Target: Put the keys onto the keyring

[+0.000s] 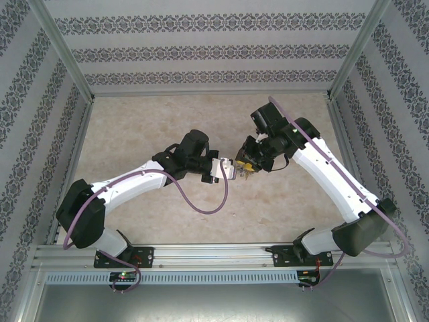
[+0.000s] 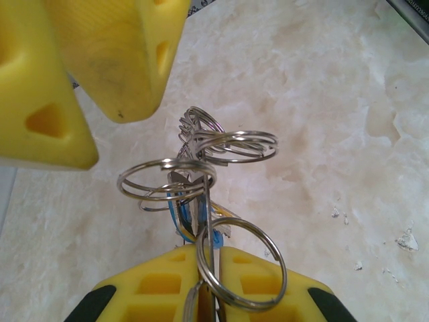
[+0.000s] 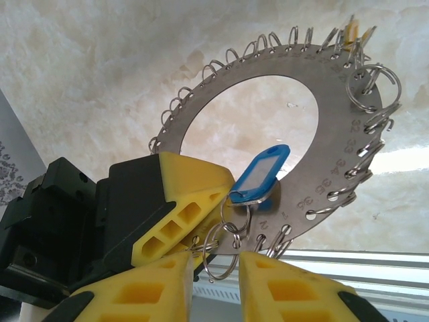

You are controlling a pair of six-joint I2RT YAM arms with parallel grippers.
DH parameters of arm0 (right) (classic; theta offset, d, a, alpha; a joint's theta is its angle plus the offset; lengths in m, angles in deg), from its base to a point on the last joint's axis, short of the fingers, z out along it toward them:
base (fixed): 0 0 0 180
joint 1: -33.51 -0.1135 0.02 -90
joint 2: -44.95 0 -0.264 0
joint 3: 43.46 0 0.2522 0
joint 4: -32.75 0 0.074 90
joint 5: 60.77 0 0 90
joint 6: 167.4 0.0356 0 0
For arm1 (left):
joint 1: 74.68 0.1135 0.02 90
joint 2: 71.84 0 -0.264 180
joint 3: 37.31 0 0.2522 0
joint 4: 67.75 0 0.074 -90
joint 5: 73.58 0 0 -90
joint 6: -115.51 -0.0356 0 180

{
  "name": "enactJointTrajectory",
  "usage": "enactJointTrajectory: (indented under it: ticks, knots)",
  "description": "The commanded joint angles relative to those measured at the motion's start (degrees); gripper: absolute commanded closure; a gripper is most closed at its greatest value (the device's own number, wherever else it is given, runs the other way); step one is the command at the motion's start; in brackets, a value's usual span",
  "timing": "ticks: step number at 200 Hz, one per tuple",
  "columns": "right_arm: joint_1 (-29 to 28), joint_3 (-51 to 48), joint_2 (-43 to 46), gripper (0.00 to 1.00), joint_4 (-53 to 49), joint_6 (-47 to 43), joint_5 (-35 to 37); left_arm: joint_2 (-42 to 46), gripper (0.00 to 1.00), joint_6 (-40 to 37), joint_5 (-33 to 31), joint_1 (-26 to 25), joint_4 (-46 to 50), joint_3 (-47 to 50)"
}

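Left gripper point(image 2: 208, 268) is clamped on the rim of the keyring point(image 3: 268, 60), held over the table point(image 1: 134, 134). A blue key point(image 3: 261, 173) hangs from the keyring. Right gripper point(image 3: 218, 268) is just beside it, jaws narrowly apart, gripping nothing.

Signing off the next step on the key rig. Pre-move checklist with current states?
1. Left gripper clamped on the flat grey metal keyring fringed with wire loops: ok.
2. Right gripper open, nothing clamped: ok.
3. Wire split ring in the gap at the right fingertips: ok.
4. Blue plastic-headed key hanging at the keyring's lower rim: ok. Threaded onto a loop: cannot tell.
5. Yellow-headed key located: cannot tell. A small yellowish tip peeks past the keyring's far rim.
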Motion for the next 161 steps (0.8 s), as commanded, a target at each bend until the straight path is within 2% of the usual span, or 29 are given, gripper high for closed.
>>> enactJointTrajectory:
  ticks: [1,97,161]
  knots:
    - [-1.0,1.5,-1.1,0.74,0.1,-2.5,1.8,0.0,1.00,0.8,2.1,0.7,-0.2,-2.3]
    - [-2.2,3.3,-3.5,0.80,-2.2,-7.8,4.5,-0.3,1.00,0.6,2.3,0.7,0.2,-2.7]
    - [-3.2,4.1,-4.4,0.80,-3.3,-10.4,6.2,-0.4,1.00,0.6,2.6,0.7,0.3,-3.0]
